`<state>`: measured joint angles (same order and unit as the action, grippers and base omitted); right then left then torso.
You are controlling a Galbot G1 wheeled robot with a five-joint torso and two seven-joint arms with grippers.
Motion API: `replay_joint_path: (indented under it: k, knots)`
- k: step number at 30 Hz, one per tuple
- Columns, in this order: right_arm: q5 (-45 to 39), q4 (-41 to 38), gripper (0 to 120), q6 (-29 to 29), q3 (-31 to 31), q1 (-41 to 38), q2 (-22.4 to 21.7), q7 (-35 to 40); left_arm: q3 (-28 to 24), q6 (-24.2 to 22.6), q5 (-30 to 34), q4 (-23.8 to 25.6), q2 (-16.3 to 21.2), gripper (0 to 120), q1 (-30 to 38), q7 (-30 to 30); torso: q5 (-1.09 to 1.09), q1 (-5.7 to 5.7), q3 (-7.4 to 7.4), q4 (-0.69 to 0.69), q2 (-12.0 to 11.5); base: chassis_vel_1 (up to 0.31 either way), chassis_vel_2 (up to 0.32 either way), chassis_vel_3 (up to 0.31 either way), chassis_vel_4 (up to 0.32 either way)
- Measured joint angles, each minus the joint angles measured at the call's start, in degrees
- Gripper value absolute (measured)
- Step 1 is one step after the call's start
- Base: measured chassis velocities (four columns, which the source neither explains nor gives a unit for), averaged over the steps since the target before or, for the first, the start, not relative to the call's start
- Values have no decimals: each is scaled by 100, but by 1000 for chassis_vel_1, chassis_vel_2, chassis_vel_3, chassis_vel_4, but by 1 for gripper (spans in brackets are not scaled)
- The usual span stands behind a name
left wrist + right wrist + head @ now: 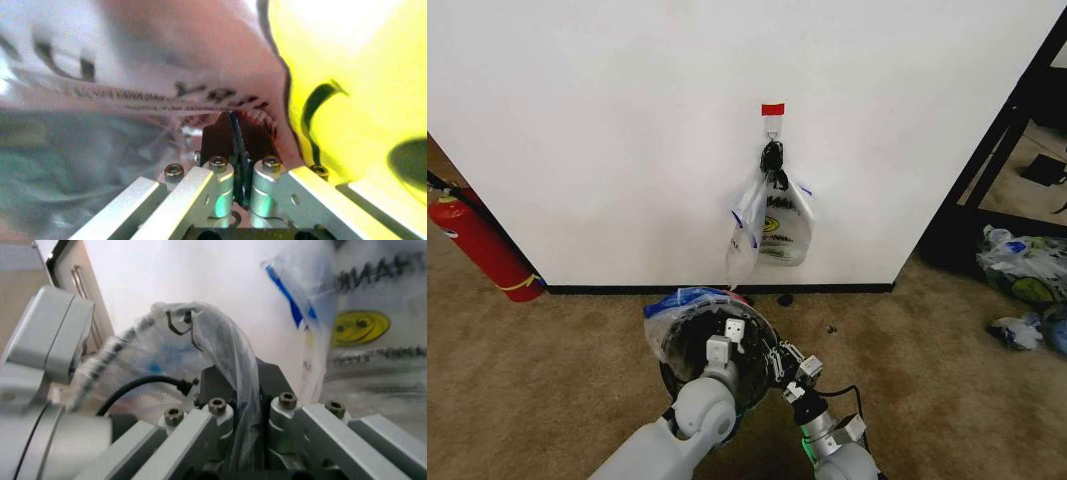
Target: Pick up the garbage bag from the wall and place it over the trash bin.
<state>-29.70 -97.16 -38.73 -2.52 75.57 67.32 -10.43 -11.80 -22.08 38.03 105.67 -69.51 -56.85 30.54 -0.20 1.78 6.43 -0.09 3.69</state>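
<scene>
The garbage bag [677, 304], thin whitish film with a blue handle loop, lies bunched over the far left rim of the black mesh trash bin [685, 348], which stands on the carpet just before the wall [607, 130]. My left gripper [727, 340] reaches into the bin's mouth. In the left wrist view it [238, 135] is shut on bag film [133, 75] printed with a yellow smiley and dark lettering. My right gripper [779, 362] sits at the bin's right rim, and in the right wrist view it [243, 385] is shut on a fold of the bag [213, 340].
A bunch of similar smiley bags [772, 225] hangs by a black knot from the hook under red tape [772, 108]. A red fire extinguisher [477, 245] leans at the left. Stuffed clear bags [1027, 270] and a black frame [997, 150] stand at the right.
</scene>
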Motion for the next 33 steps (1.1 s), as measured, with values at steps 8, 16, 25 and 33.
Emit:
replay_joint_path:
  k: [8,16,25,33]
  knots:
    - [8,25,1,-9,14,25,35,5,125,-48,169,59,54,0,98,28,0,0,0,2,0,0,0,0,0]
    - [-202,134,1,93,-17,-151,112,302,1,-51,107,368,144,0,-231,-46,0,0,0,2,0,0,0,0,0]
    - [-220,191,1,96,69,-179,144,311,217,39,-140,439,421,0,-381,-87,-1,0,0,0,0,0,0,0,0]
    - [-180,223,1,86,283,-212,157,303,453,104,-148,833,733,0,-734,-209,-2,0,0,-1,0,0,0,0,0]
